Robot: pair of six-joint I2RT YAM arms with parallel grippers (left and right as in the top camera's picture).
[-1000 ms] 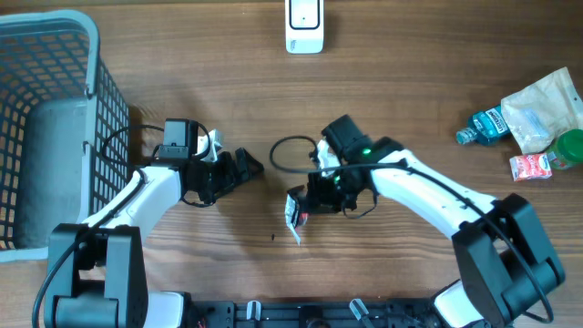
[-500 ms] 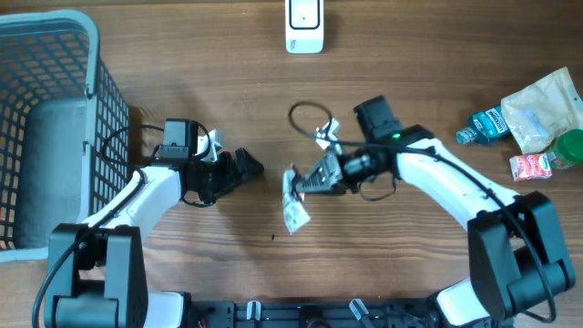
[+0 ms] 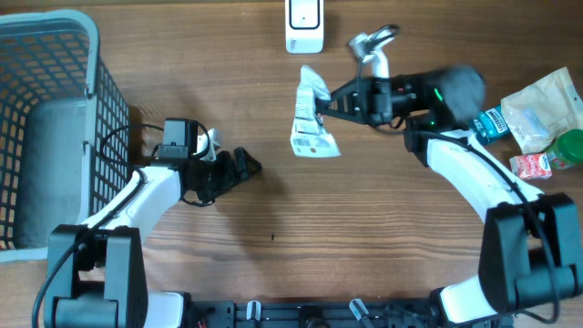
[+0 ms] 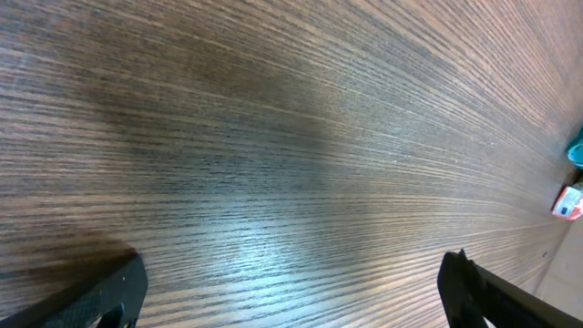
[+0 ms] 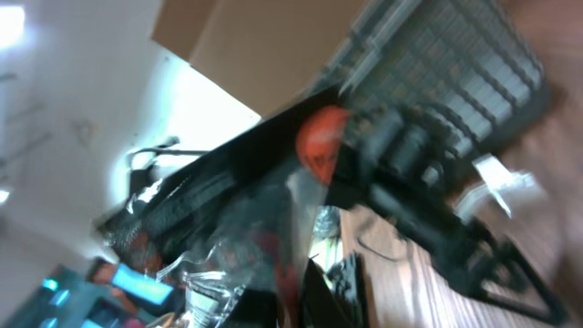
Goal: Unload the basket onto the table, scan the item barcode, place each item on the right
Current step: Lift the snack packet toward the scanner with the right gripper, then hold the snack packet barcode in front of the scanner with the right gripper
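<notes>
The item (image 3: 311, 118) is a clear crinkled packet with a white printed label. It hangs in the air at the top centre, with my right gripper (image 3: 330, 98) shut on its right edge. A white scanner (image 3: 304, 25) lies just above it at the table's far edge. In the blurred right wrist view the packet (image 5: 228, 273) fills the lower left by the dark fingers. My left gripper (image 3: 246, 166) rests low over the table left of centre, open. Its fingers (image 4: 100, 296) stand far apart with only bare wood between them.
A grey wire basket (image 3: 55, 55) fills the left side. At the right edge lie a blue bottle (image 3: 485, 124), a pale bag (image 3: 544, 109), a small red carton (image 3: 530, 166) and a green item (image 3: 569, 146). A cable loops above the right wrist.
My right arm has lifted the packet from the table's centre and swung it up and back toward the scanner. The left arm has not moved.
</notes>
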